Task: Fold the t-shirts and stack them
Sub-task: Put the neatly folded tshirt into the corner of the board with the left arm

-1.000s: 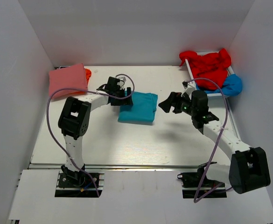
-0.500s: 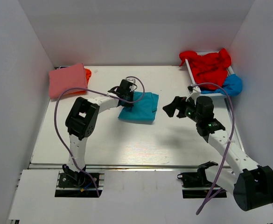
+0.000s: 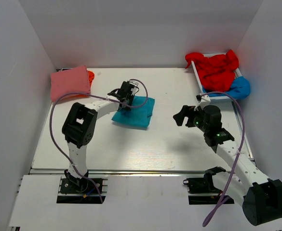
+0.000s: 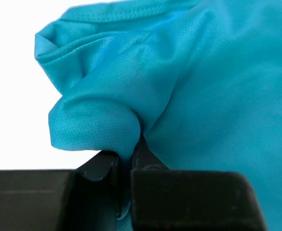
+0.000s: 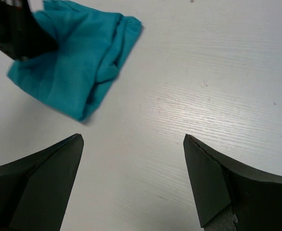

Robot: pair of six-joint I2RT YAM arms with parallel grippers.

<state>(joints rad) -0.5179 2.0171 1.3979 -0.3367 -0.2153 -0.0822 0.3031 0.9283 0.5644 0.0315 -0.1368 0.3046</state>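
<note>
Where the left gripper (image 4: 126, 161) meets cloth, its two black fingers (image 4: 98, 169) are closed on a bunched fold of the teal shirt (image 4: 218, 96), at that shirt's far left edge.
Teal shirt: folded, lying skewed on the table (image 3: 169, 144).
Right gripper (image 5: 133, 139): fingers spread wide, holding nothing, above the table to the right of the teal shirt and apart from it.
Tray (image 3: 198, 79): white, far right of the teal shirt, well apart.
Contents: red shirt (image 3: 218, 67), crumpled, heaped over most of the tray; blue shirt (image 3: 240, 88), crumpled, spilling over the tray's near right corner.
Pink shirt (image 3: 69, 83): folded flat, far left of the teal shirt.
Orange shirt (image 3: 90, 75): only a sliver shows at the pink shirt's edge, on the side toward the teal shirt; whether it lies underneath cannot be told.
</note>
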